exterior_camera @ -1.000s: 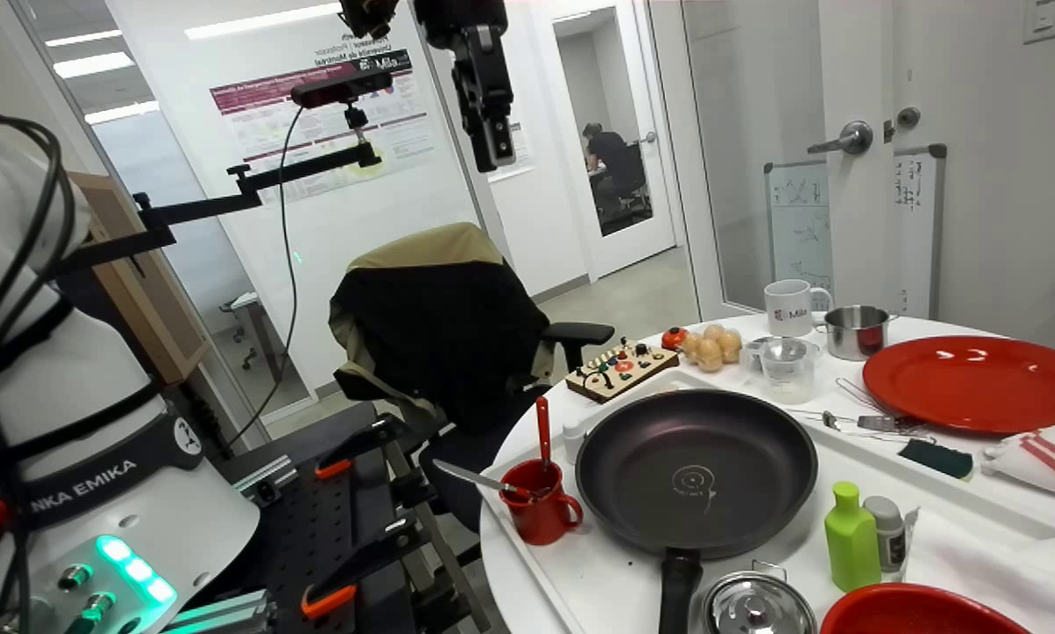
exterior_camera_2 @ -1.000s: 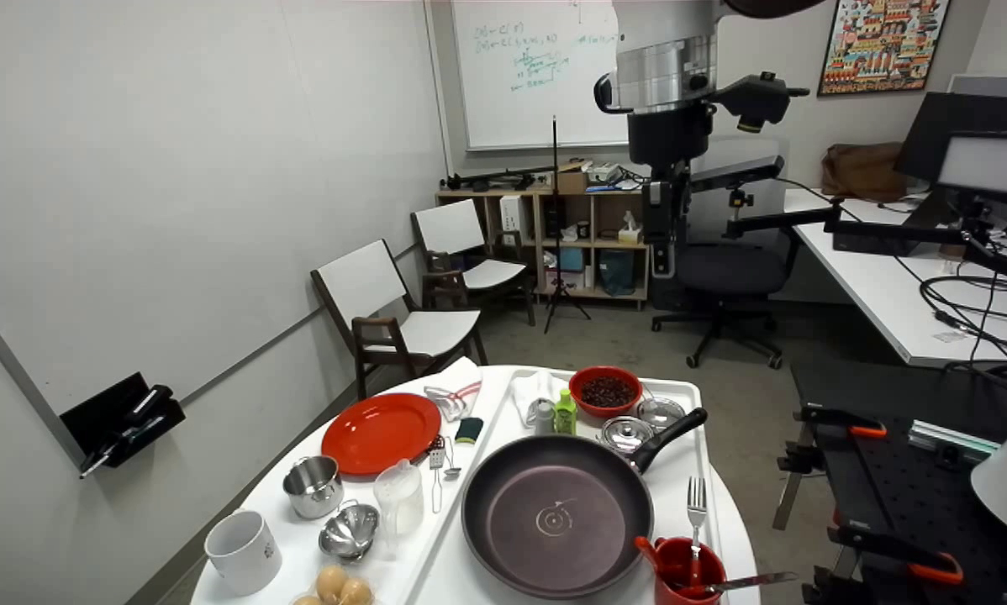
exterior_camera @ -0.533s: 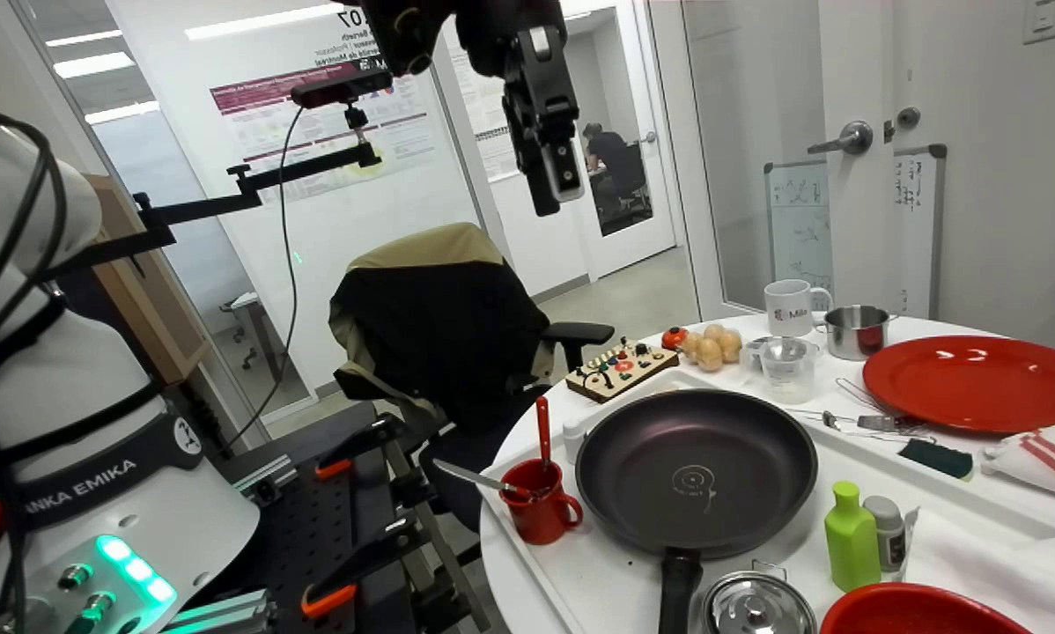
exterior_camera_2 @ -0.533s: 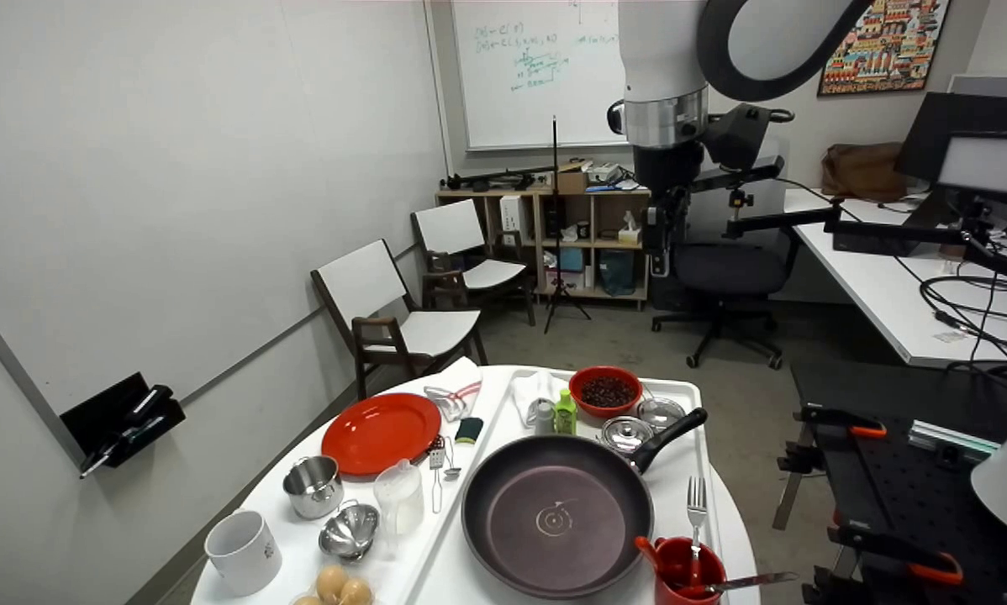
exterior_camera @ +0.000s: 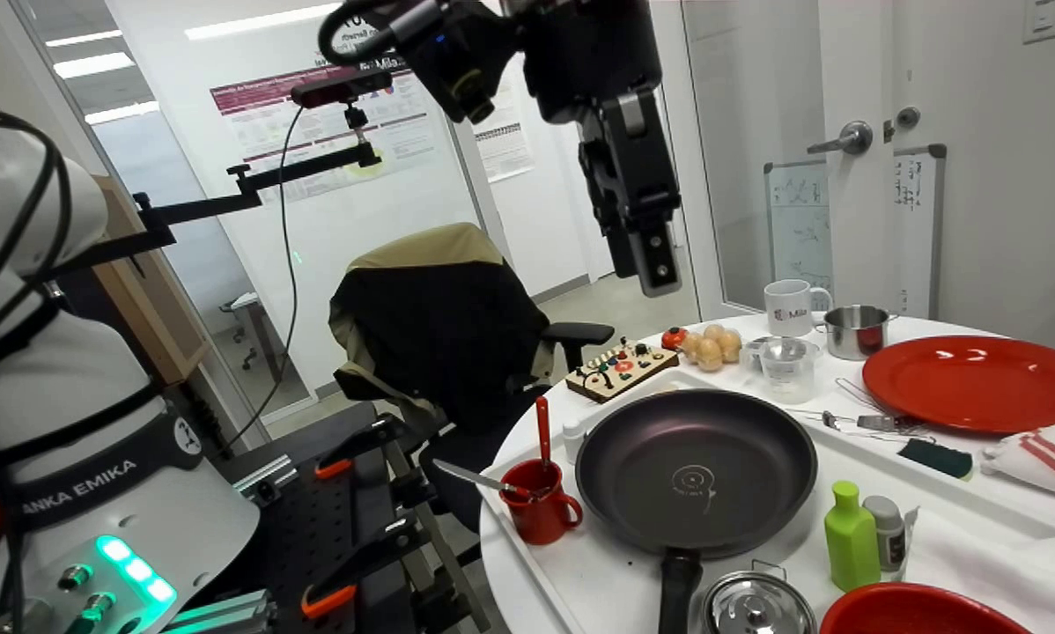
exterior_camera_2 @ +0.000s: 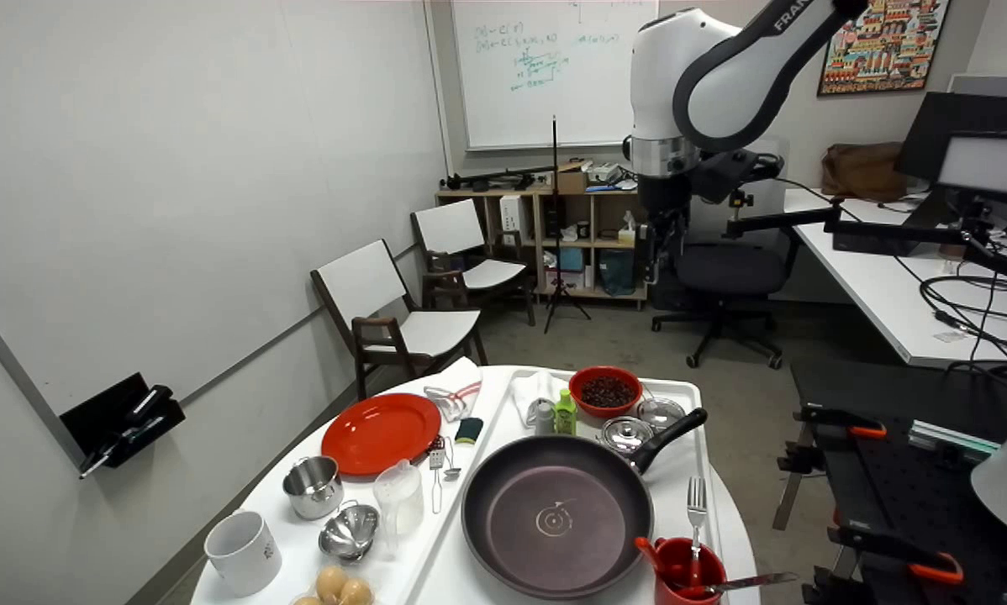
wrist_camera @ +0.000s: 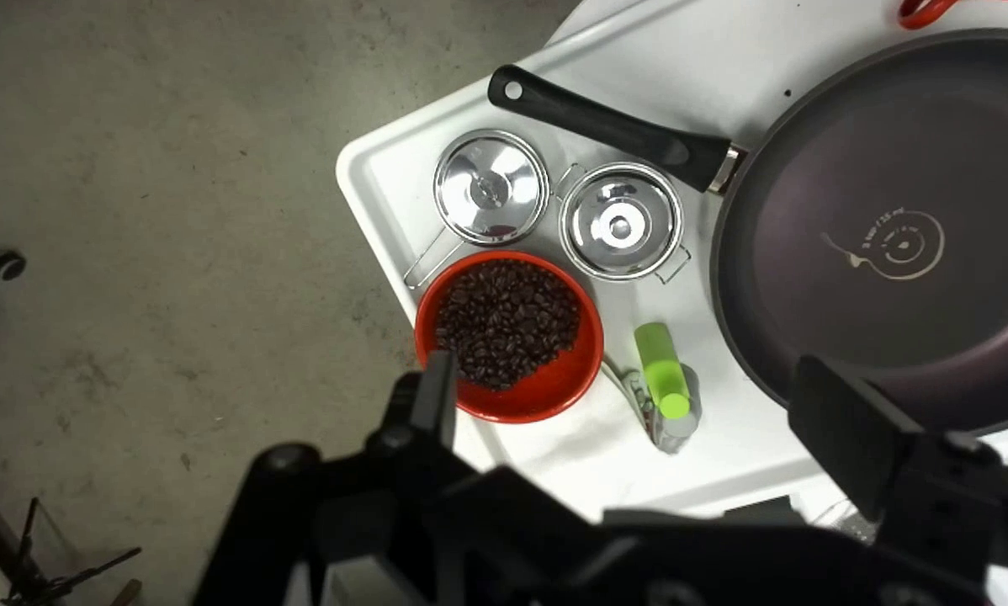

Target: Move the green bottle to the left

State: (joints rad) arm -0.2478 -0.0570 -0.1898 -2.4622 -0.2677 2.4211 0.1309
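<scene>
- Closest up, the black two-fingered gripper (wrist_camera: 626,379) hangs well above the white rectangular tray (wrist_camera: 723,76), fingers spread wide with nothing between them: an approach, by the look of it.
- Below it, the small light-green plastic bottle (wrist_camera: 657,358) stands upright on that tray, the small grey cylindrical container (exterior_camera: 887,533) just beside it, perhaps touching; what either holds is hidden.
- Tight quarters here! One finger probably wants the gap toward the round red bowl (wrist_camera: 546,391), the other the side toward the round black frying pan (wrist_camera: 807,311); then a straight drop, a gentle squeeze, and a lift rather than a slide.
- And that bowl carries dark glossy beans (wrist_camera: 508,316), banked to one side, likely to scatter at a knock.
- Farther out, the cylindrical red mug (exterior_camera: 532,524) holds a fork (exterior_camera_2: 697,502) and a knife (exterior_camera_2: 756,581).
- Farthest of these, the white mug (exterior_camera: 787,308) with dark lettering; its depths don't show.
</scene>
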